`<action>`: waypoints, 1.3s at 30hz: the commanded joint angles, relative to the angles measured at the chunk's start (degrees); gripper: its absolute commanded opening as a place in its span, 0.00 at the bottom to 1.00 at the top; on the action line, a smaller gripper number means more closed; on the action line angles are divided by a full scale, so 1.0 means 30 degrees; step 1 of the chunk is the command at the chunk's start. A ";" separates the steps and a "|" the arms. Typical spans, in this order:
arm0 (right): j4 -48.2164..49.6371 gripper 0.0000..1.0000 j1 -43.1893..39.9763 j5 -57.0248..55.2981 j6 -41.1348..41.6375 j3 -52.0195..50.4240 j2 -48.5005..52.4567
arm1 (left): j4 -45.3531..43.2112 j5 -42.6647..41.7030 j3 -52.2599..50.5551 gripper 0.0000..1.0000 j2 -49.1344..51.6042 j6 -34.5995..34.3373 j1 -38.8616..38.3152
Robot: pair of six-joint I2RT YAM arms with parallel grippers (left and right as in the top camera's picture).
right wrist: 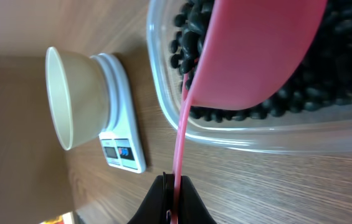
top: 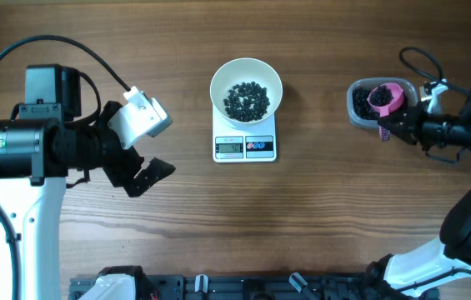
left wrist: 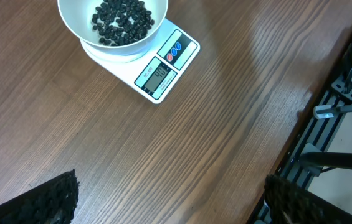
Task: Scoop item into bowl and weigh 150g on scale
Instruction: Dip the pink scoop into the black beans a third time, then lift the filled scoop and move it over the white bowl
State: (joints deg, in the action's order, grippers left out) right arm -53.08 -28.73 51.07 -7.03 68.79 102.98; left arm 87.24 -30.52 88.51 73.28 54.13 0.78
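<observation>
The white bowl (top: 246,89) stands on the small white scale (top: 245,147) at the table's middle and holds a layer of black beans (top: 246,100). My right gripper (top: 388,127) is shut on the thin handle of a pink scoop (top: 385,98), whose cup sits in the clear tub (top: 367,103) of beans at the right. The right wrist view shows the scoop (right wrist: 256,53) cup over the beans (right wrist: 344,74) and its handle pinched between the jaws. My left gripper (top: 139,171) hangs open over bare table at the left, nothing between its fingers (left wrist: 51,199).
The scale's display (left wrist: 157,78) and its three buttons (left wrist: 174,51) face the table's front. A black rail (top: 243,287) runs along the front edge. Bare wood lies between the scale and each arm.
</observation>
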 commanded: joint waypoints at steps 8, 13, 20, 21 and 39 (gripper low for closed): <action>-0.0109 0.04 -0.0073 0.4342 -0.2164 -0.0022 0.0204 | 0.0022 -0.0138 0.0270 1.00 -0.0226 0.0182 0.0102; -0.0087 0.04 -0.0036 0.5741 -0.2164 -0.0022 0.0204 | 0.0022 -0.0138 0.0270 1.00 -0.0226 0.0182 0.0102; -0.0015 0.04 0.1166 0.6302 -0.2149 -0.0007 0.0102 | 0.0022 -0.0138 0.0270 1.00 -0.0226 0.0182 0.0102; 0.0051 0.04 0.1574 0.6594 -0.2142 -0.0007 0.0051 | 0.0022 -0.0138 0.0270 1.00 -0.0226 0.0182 0.0102; 0.2477 0.04 0.8160 0.8954 -0.1093 0.0000 -0.0044 | 0.0022 -0.0138 0.0270 1.00 -0.0226 0.0182 0.0102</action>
State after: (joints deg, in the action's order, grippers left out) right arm -48.14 -7.07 74.22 -10.83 68.73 102.98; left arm 87.24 -30.52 88.51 73.28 54.13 0.78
